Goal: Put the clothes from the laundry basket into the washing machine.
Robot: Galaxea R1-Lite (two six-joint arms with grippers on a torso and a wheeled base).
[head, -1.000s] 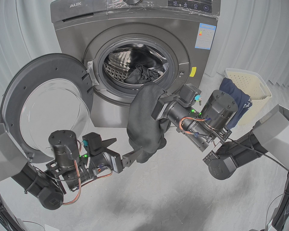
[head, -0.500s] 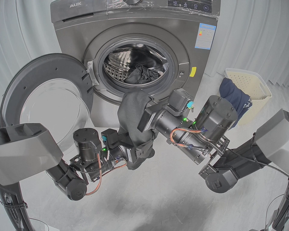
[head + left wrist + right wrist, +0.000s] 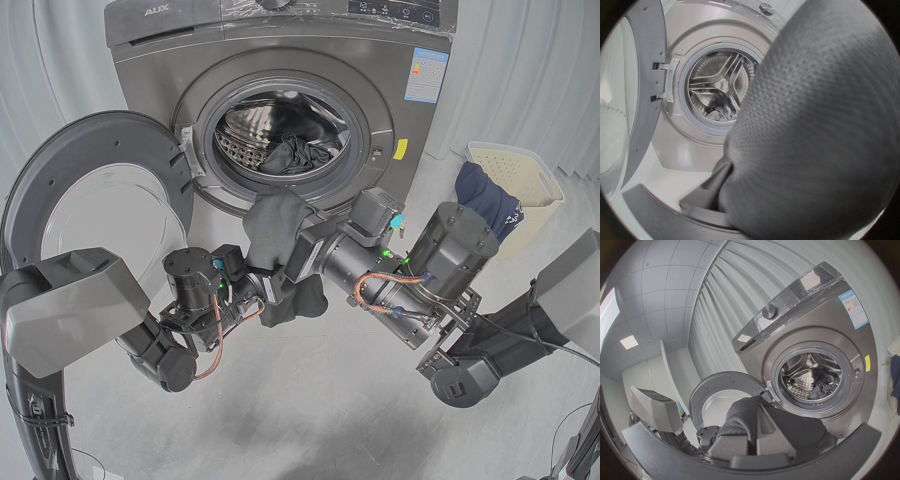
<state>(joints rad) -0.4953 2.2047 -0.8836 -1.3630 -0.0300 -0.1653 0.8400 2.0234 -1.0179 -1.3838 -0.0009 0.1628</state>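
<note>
Floor (image 3: 325,400): pale grey, smooth, slight sheen, faint straight seams running across it. Washing machine (image 3: 156,69), a dark grey front-loader, stands directly on the floor at the far side, backed by pale curtains (image 3: 531,75) that fall to floor level; its round door (image 3: 94,134) is swung wide open to the robot's left and hangs above the floor without touching it. Laundry basket (image 3: 531,181), cream with perforated walls, sits on the floor just beside the machine on the robot's right, near the curtains; whether its base rests fully flat cannot be made out.
</note>
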